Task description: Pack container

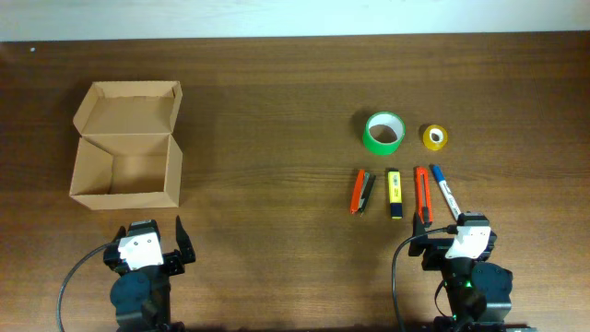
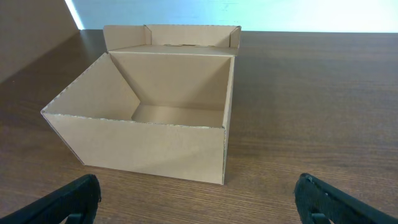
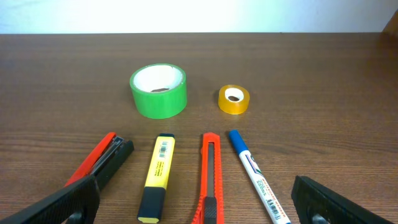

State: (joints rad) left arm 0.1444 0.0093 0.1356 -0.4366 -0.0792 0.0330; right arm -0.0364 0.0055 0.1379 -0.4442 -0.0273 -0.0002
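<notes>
Container (image 1: 92,173) sits lid-open and empty, left side of bench, just beyond left hand (image 1: 149,232). Both hands are wide open, holding nothing. Take right hand (image 1: 454,235) to the green tape roll (image 1: 384,133), pinch across its wall, and lift clear of the pens.

A barcode is being shown on the yellow highlighter (image 3: 157,177) and another on the blue marker (image 3: 258,177); no lettering is being rendered legibly.
</notes>
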